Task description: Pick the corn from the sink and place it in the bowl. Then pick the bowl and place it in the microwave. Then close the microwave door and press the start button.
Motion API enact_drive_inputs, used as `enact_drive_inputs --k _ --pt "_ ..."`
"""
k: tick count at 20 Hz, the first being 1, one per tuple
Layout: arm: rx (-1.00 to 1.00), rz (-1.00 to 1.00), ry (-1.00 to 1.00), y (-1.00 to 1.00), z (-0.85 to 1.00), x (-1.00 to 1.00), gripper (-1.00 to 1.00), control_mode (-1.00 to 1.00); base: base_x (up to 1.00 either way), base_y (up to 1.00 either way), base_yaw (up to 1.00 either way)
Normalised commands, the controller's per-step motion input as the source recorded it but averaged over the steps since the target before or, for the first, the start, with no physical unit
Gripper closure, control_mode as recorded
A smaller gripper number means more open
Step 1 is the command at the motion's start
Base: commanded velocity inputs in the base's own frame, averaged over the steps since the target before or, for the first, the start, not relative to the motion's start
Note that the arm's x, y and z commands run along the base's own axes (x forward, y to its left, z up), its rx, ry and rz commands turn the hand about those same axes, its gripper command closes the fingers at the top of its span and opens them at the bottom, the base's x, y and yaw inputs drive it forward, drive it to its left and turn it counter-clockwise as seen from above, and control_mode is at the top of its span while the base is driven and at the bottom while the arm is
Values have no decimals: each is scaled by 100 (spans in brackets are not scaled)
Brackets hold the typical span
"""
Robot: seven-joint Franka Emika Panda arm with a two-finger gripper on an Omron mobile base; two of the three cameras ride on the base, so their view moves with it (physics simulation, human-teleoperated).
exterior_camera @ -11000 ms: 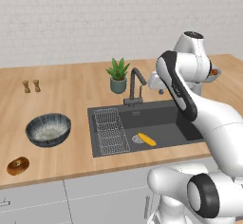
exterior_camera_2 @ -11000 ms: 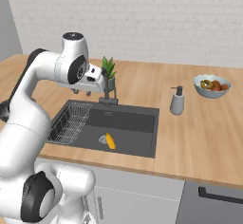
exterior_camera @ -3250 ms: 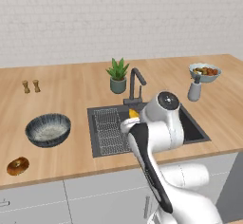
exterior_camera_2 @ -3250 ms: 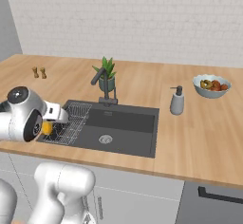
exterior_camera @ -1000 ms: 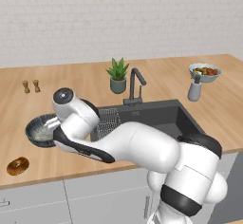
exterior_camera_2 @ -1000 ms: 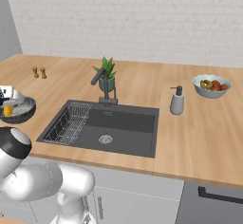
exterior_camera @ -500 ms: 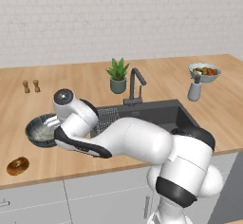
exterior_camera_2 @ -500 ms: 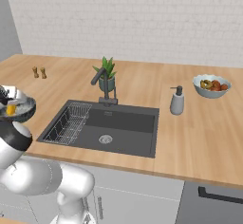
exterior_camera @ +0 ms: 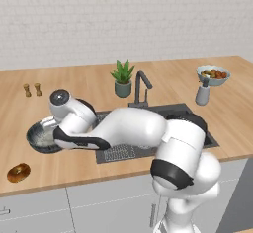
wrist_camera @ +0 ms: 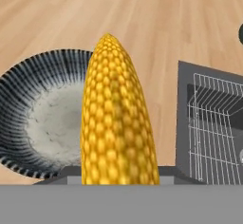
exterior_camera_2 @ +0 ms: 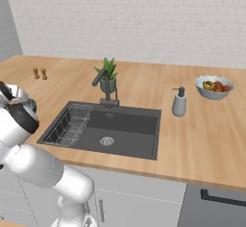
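The corn [wrist_camera: 116,118], a bright yellow cob, is close up in the hand view. My gripper [wrist_camera: 116,172] is shut on its lower end, and the corn covers most of the fingers. Just behind and to its left lies the bowl [wrist_camera: 42,116], streaked dark blue outside and pale speckled inside. The cob hangs over the bowl's rim on the sink side. In the left base view my arm reaches left, with the hand over the bowl [exterior_camera: 37,138] on the wooden counter. The sink [exterior_camera: 192,123] is a dark basin with a wire rack [exterior_camera_2: 69,124]. The microwave is out of view.
A brown bagel [exterior_camera: 19,172] lies on the counter in front of the bowl. Two small shakers [exterior_camera: 32,89] stand behind it. A potted plant [exterior_camera: 122,78] and the faucet [exterior_camera: 141,86] are behind the sink. To its right are a soap dispenser [exterior_camera_2: 179,102] and a fruit bowl [exterior_camera_2: 215,86].
The corn has gone from the sink floor, past the rack, to over the bowl in my gripper. Over the last second the hand has only shifted slightly above the bowl.
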Motion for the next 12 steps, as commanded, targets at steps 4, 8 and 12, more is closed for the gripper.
enact_drive_inputs --k 4,8,12 --pt "0 -8 0 23 -16 23 100 -100 0 0 0" --pt "1 -9 0 15 -42 5 100 -100 0 0 0" --pt "0 -11 0 0 -62 0 100 -100 0 0 0"
